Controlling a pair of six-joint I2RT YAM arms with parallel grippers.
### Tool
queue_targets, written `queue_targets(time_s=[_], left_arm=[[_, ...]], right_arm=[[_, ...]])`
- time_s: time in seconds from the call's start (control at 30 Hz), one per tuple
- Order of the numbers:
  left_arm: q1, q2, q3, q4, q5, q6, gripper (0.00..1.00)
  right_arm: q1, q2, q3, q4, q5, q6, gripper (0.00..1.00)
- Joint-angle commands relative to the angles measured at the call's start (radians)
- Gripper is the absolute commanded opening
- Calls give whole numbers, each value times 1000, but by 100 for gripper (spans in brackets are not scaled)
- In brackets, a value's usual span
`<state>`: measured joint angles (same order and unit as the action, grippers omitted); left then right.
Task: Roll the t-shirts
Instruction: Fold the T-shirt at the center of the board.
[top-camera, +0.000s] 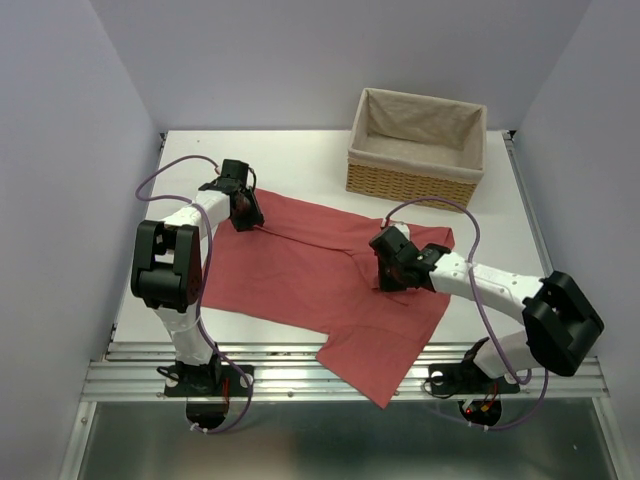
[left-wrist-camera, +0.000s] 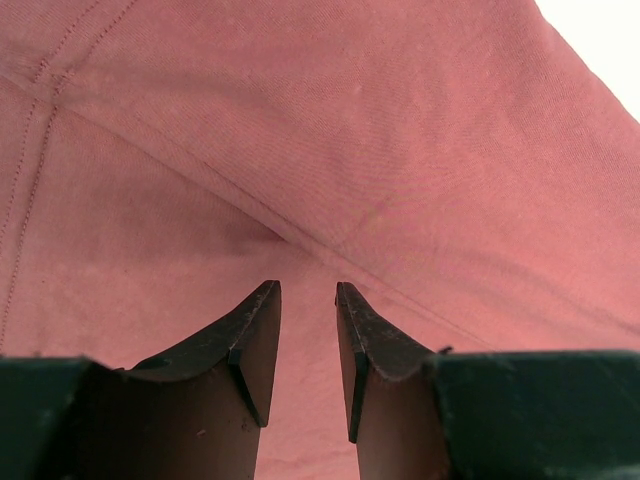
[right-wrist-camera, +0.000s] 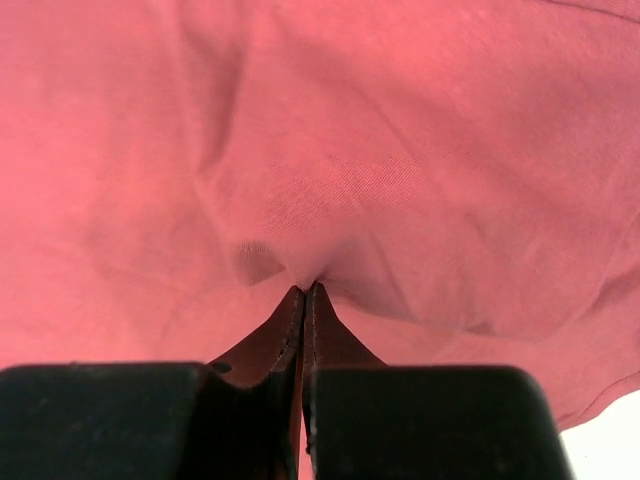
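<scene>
1. The surface (top-camera: 300, 160) carries one salmon-red t-shirt (top-camera: 300, 280). It lies spread across the middle, and its near corner hangs past the front edge over the rail.
2. I see no roll in the t-shirt anywhere. It is mostly flat, with one fold line running across its upper part and a loose flap toward the near right. I judge the rolling itself not begun, so nearly all of the task is left.
3. The tan wicker basket (top-camera: 415, 185) stands at the far right of the surface, apart from the t-shirt, with nothing visible inside it.
4. The left arm (top-camera: 165, 265) reaches to the far left corner of the t-shirt. Its wrist view shows the jaws at a narrow gap just over the cloth, with nothing between them and a raised crease lying just beyond the tips.
5. The right arm (top-camera: 490, 285) reaches into the right-middle of the t-shirt. Its jaws are pressed together on a small pinch of cloth, which puckers around the tips.
6. My reading is that one side has a hold and the other does not yet. What remains is taking the second hold, straightening the t-shirt and turning it over itself from one end to the other.
</scene>
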<state>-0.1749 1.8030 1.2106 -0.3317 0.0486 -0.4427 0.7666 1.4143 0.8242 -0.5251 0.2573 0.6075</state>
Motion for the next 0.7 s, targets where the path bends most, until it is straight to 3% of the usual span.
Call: queue_targets(time_s=[0.0, 0.23, 0.4, 0.43, 0.47, 0.53, 0.57, 0.67], left_arm=[[-5, -8, 37, 6, 2, 15, 40], [-5, -8, 37, 8, 4, 16, 40], [-5, -11, 37, 8, 4, 18, 40], [-3, -10, 38, 8, 5, 19, 40], [-5, -8, 41, 7, 7, 19, 40], [-5, -10, 43, 5, 8, 21, 41], [-5, -11, 44, 5, 10, 21, 41], [-5, -16, 47, 2, 13, 24, 41]], right_arm=[[3, -89, 43, -41, -61, -22, 1], [3, -106, 55, -134, -203, -63, 1], [3, -121, 75, -170, -224, -78, 2], [3, -118, 81, -185, -217, -86, 19], [3, -104, 87, -199, -213, -89, 27], [3, -95, 99, -222, -187, -92, 36], [3, -98, 102, -228, -152, -94, 46], [-30, -121, 108, -233, -81, -86, 54]])
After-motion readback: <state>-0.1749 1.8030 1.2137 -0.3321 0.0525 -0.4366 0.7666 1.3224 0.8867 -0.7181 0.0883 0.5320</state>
